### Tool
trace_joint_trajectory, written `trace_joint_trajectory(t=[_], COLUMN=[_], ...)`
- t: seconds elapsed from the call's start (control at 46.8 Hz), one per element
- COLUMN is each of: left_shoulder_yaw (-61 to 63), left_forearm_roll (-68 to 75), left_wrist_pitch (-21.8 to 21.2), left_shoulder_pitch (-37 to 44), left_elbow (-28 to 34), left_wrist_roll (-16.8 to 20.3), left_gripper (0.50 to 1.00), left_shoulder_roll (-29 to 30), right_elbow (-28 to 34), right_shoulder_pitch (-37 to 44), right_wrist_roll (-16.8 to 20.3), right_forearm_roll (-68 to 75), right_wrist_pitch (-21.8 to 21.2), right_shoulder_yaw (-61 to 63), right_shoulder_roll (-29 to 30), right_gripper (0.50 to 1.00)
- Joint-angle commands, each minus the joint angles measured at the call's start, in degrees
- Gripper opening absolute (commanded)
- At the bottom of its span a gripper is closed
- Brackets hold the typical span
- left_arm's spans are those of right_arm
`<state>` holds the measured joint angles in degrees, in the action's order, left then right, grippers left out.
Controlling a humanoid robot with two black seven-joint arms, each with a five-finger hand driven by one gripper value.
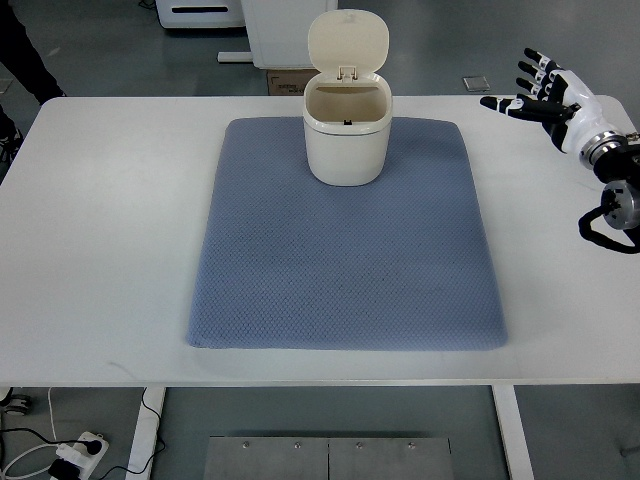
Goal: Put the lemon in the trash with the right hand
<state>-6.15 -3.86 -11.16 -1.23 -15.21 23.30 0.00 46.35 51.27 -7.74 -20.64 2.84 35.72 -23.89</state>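
Note:
A cream trash bin [346, 135] stands upright at the far middle of the blue mat [345, 260], its lid flipped up and open. I cannot see into the bottom of the bin. No lemon shows anywhere in the top view. My right hand [537, 88] hovers over the table's far right corner, well to the right of the bin, with fingers spread and nothing held. The left arm is out of the picture.
The white table [100, 250] carries only the mat and the bin. White cabinets and a cardboard box stand behind the far edge. A person's dark leg [25, 50] shows at the top left. A power strip [78, 450] lies on the floor.

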Motion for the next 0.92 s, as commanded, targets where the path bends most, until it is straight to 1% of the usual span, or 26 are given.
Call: trace_joint_trajectory(t=[0.0,0.085,0.149,0.363,0.683,0.768,0.897], left_shoulder_yaw=[0.0,0.0,0.0,0.0,0.0,0.0,0.0], left_forearm_roll=[-0.01,-0.01,-0.01,-0.01,-0.01,-0.01,-0.01], left_wrist_pitch=[0.0,0.0,0.0,0.0,0.0,0.0,0.0], left_shoulder_pitch=[0.0,0.0,0.0,0.0,0.0,0.0,0.0], left_elbow=[0.0,0.0,0.0,0.0,0.0,0.0,0.0], left_wrist_roll=[-0.01,-0.01,-0.01,-0.01,-0.01,-0.01,-0.01], left_gripper=[1.0,1.0,1.0,1.0,1.0,1.0,1.0], left_shoulder_roll=[0.0,0.0,0.0,0.0,0.0,0.0,0.0], right_elbow=[-0.03,-0.03,-0.03,-0.12,-1.08,-1.08,-1.08], right_shoulder_pitch=[-2.31,-4.42,-5.48,-9.35,-13.21,-14.44,-14.97], right_wrist_roll=[2.2,3.96,4.48,3.87,3.87,3.87,3.78], right_forearm_roll=[-0.36,-1.07,-1.68,-1.86,-1.86,-1.86,-1.77], right_wrist_pitch=[-2.05,-2.75,-2.75,-2.14,-2.14,-2.14,-2.14], right_shoulder_yaw=[5.66,10.85,14.46,24.57,25.37,25.72,30.1], right_shoulder_roll=[0.51,1.91,2.88,7.8,13.16,15.71,18.08], right_gripper=[0.995,0.995,0.998,1.0,1.0,1.0,1.0])
